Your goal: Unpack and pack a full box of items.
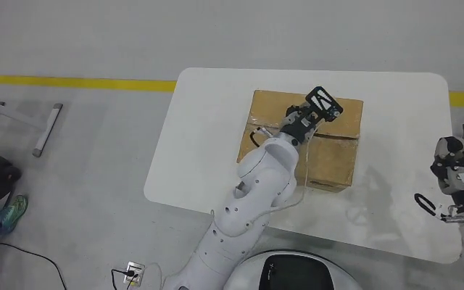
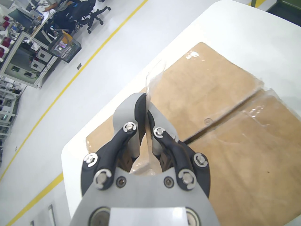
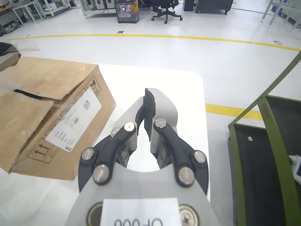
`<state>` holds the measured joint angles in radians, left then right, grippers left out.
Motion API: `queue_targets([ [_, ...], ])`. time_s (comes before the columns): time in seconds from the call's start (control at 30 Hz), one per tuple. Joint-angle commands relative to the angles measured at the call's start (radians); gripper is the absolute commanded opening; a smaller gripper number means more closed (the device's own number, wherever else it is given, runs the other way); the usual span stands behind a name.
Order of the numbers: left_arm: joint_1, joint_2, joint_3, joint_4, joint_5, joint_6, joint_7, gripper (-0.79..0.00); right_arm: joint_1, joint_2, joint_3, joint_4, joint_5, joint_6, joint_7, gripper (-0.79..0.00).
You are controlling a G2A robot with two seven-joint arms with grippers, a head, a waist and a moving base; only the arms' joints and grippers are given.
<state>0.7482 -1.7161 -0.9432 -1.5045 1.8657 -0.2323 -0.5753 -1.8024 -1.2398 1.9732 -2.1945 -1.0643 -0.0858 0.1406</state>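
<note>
Just over the closed box (image 2: 211, 83), left gripper (image 2: 146, 105) pinches clear tape (image 2: 154, 76).

The brown cardboard box (image 1: 332, 154) sits flat near the middle of the white table (image 1: 196, 145); its top flaps (image 2: 211, 76) are shut, with a dark gap between; clear tape (image 2: 153, 79) peels up from the top; one side has a white label (image 3: 74, 123).

Overhead looking down, 2 close wrist views sharing box (image 1: 330, 156)
</note>
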Motion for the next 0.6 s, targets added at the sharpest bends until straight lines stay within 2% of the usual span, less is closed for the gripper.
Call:
queue_targets([
  [0.0,-0.004,0.006,-0.04,-0.011,0.011,0.008,0.006,-0.751,0.017,0.002,-0.003,-0.02,0.01,-0.02,0.015,-0.785],
  [0.07,-0.005,0.012,-0.076,-0.022,0.024,0.008,0.014,-0.785,0.034,0.004,-0.011,-0.032,0.009,-0.04,0.03,-0.785],
  [0.3,-0.008,0.034,-0.224,-0.067,0.08,0.046,0.019,-0.785,0.085,0.01,-0.079,-0.065,-0.037,-0.103,0.073,-0.785],
  [0.43,-0.006,0.049,-0.295,-0.061,0.156,0.081,0.037,-0.785,0.127,0.009,-0.124,-0.047,-0.05,-0.071,0.088,-0.785],
  [0.57,-0.011,0.058,-0.349,-0.044,0.184,0.107,0.052,-0.785,0.167,0.012,-0.173,-0.032,-0.081,-0.091,0.123,-0.785],
])
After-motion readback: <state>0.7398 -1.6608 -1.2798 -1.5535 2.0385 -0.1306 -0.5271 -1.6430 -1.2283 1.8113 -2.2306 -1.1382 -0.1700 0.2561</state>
